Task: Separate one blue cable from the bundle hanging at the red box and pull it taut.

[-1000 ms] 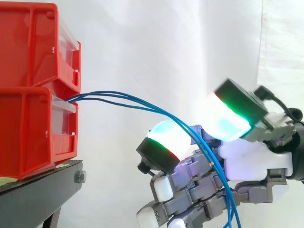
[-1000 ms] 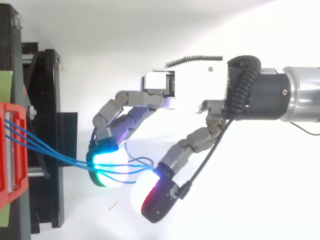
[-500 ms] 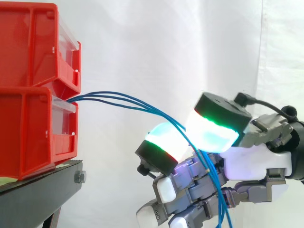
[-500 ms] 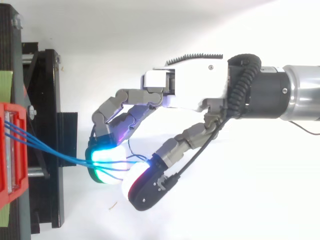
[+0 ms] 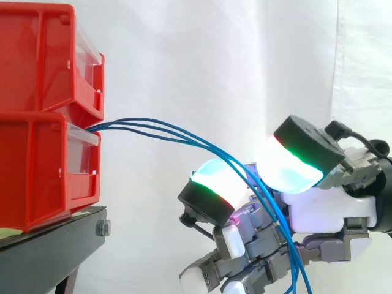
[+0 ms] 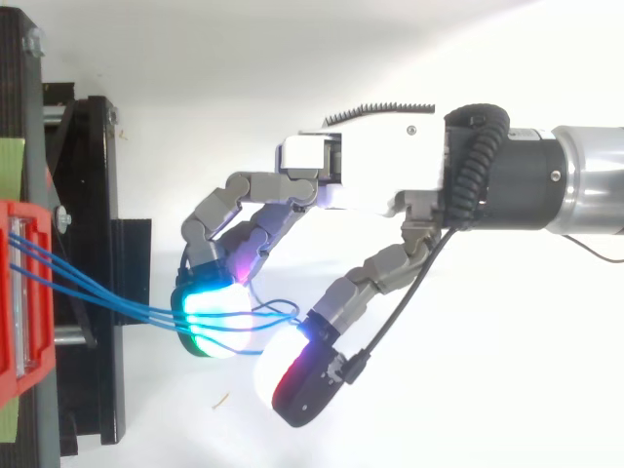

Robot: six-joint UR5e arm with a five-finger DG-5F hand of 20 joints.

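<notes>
Nearest the side camera, the hand's thumb pad glows white-cyan with a green band and a black back, and tilts down to the left. Just behind it the blue cables run as a loose bundle, some strands drawn apart from the rest. They pass through the narrow gap between the thumb pad and a cyan-white finger pad. They lie over the upper edge of that finger pad, then drop across the remaining fingers, which are curled in below. Thumb and fingers thus close loosely round the bundle, though the two glowing pads stand slightly apart rather than pressed together. From above, the hand reaches in from the right. The blue cables cross the finger pad and end in a small loop at the edge of the thumb pad.

To the left, the cables rise in a shallow arc, curved rather than straight. They enter the clear front lip of the lower red bin, directly beneath the upper red bin stacked on it. Both bins rest on the black stand, well apart from the hand. Behind everything hangs the white curtain.
</notes>
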